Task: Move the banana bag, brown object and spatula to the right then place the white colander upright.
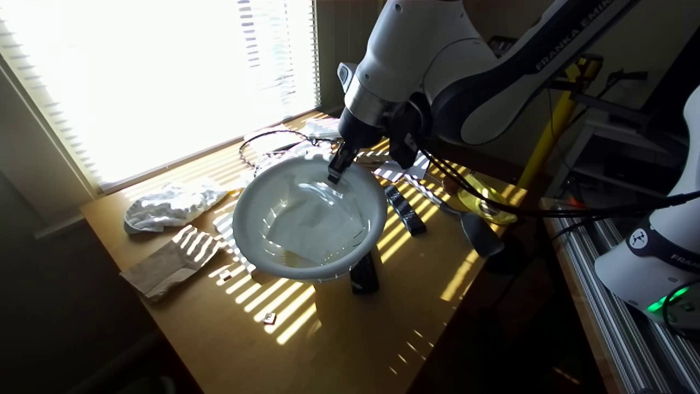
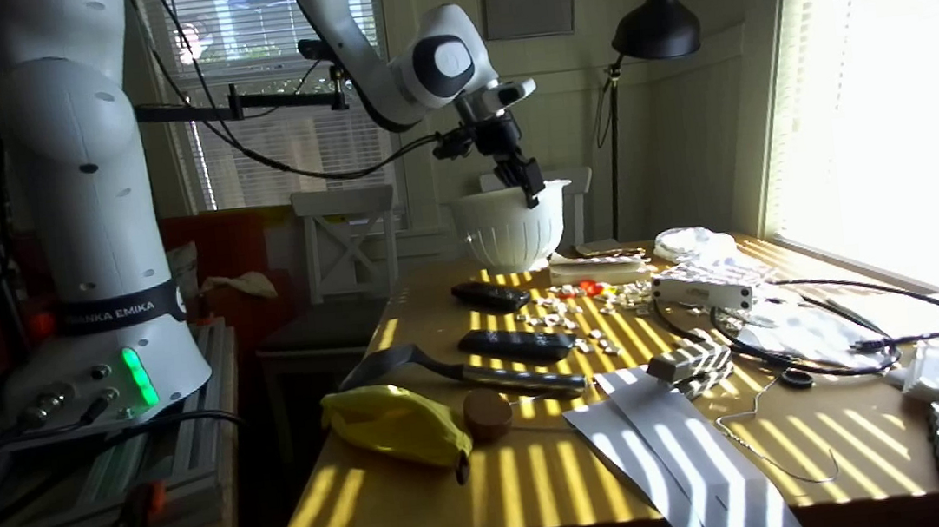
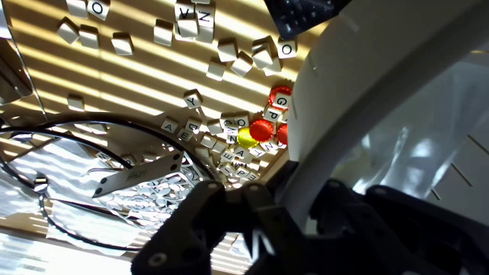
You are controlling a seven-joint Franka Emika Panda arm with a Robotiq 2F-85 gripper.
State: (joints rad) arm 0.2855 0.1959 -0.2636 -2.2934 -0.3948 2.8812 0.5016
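step in hand: standing the white colander (image 2: 510, 233) upright; i judge it nearly done, as its mouth faces up.
setting it down well: hold the rim level, let the base bear fully on the surface (image 1: 306, 355), then part the fingers (image 3: 282, 176) a little and rise straight, so neither one drags the bowl over.
base: too hidden to tell whether all of it touches down.
dark remote (image 2: 491, 298): near the foot; it could prop the bowl crooked.
white colander to fingers: its rim runs between them, one outside the wall, one inside the bowl.
fingers: narrow, the rim filling their gap; they seem to be holding it.
small group: banana bag (image 2: 399, 425), brown object (image 2: 487, 416) and spatula (image 2: 481, 376) lie close together, well apart from the fingers; probably already moved.
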